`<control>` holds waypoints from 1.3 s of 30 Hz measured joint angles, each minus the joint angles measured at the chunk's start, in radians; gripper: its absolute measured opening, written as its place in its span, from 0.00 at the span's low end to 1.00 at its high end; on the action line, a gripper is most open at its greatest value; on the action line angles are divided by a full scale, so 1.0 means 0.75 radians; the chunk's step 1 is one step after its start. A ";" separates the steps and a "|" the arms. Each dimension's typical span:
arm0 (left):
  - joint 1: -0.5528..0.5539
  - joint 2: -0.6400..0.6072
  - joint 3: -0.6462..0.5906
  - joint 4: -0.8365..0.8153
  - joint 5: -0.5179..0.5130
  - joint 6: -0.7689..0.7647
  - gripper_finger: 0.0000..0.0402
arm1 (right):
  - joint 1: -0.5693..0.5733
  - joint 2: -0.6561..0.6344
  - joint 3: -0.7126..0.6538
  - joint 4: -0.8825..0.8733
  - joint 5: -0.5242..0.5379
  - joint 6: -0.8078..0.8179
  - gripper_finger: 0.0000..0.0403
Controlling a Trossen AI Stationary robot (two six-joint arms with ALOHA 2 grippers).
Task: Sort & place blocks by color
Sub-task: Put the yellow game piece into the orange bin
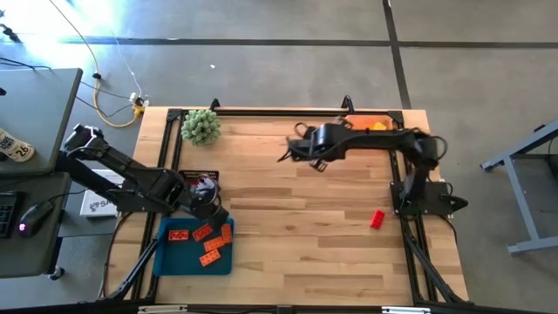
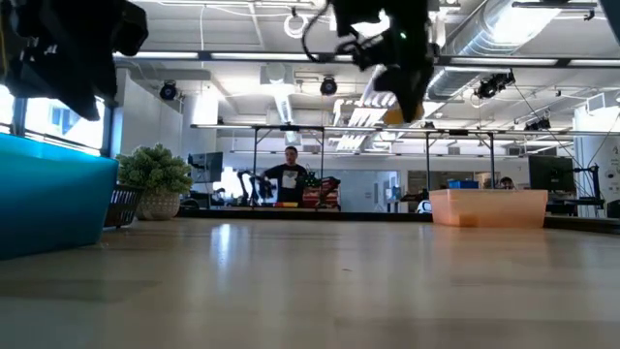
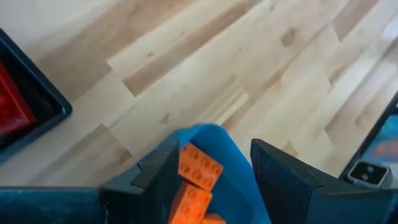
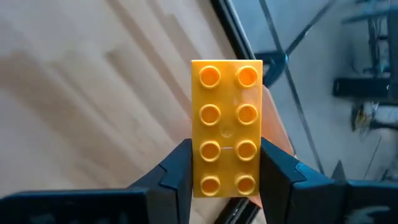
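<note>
**Yellow brick in the right jaws, orange bricks already in the blue tray**

The wooden table (image 1: 288,218) carries a blue tray (image 1: 166,257) at its near left corner and a pale orange bin (image 1: 370,123) at its far right edge. The tray already holds several orange-red blocks (image 1: 206,242); one red block (image 1: 377,218) lies alone on the bare wood, near the right edge, well apart from both containers.

The left gripper (image 3: 211,171) hovers over the tray with its jaws apart and nothing between them; the orange bricks show below it. The right gripper (image 4: 225,165) hangs over the far middle of the table, just left of the bin, its jaws closed on a yellow block (image 4: 225,127), clamping the long flat sides at one end while the studded face looks at the wrist camera.

These bricks look like rigid, hollow plastic: light, hard, unlikely to break, but smooth-walled and probably slippery. The flat side walls seem the sensible place to pinch, square on and near the middle; gripping across the studs or at a corner would likely let a brick twist or pop out.
</note>
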 joint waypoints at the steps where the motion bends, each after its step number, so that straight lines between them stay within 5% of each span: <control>1: 0.016 0.000 0.000 0.002 -0.003 0.013 0.47 | -0.030 -0.047 -0.073 0.042 0.006 -0.003 0.27; 9: 0.159 0.000 0.000 0.043 -0.040 0.103 0.47 | -0.297 -0.395 -0.526 0.479 -0.062 -0.135 0.27; 16: 0.294 0.000 0.000 0.188 -0.048 0.321 0.47 | -0.496 -0.548 -0.733 0.705 -0.078 -0.091 0.27; 29: 0.649 0.000 0.000 0.399 -0.013 1.072 0.47 | -0.755 -0.532 -0.788 0.782 -0.268 0.160 0.29; 39: 0.884 0.000 0.000 0.525 0.200 1.423 0.47 | -0.891 -0.429 -0.788 0.780 -0.403 0.286 0.32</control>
